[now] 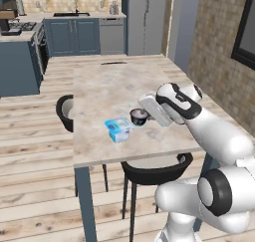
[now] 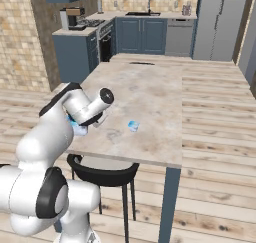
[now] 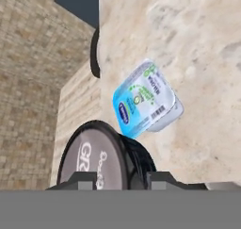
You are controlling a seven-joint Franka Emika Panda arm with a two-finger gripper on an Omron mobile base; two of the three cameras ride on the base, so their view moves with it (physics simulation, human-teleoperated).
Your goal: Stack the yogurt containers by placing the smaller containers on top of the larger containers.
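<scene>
The table (image 1: 99, 86) lay under the arm, with the rectangular tub (image 3: 146, 98) resting flat on it just ahead of the hand and the black cup (image 3: 101, 159) right at the gripper (image 3: 120, 178), between its two tips. The tips stood close on either side of the cup's wall and seemed to pinch it, though the actual contact was cut off at the bottom of the hand view. From the left base view the black cup (image 1: 139, 116) sat just beside the rectangular tub (image 1: 118, 128), low to the table; whether it was lifted clear could not be told. To do the step well, the cup probably needed raising above the tub's lid, centring over it, then lowering level before release, since an off-centre set-down might tip it. The tiny blue cup (image 2: 133, 125) stood well apart from the hand, across the table. The fingers themselves were hidden behind the wrist in both base views, and the cup's lettering was only partly legible.
</scene>
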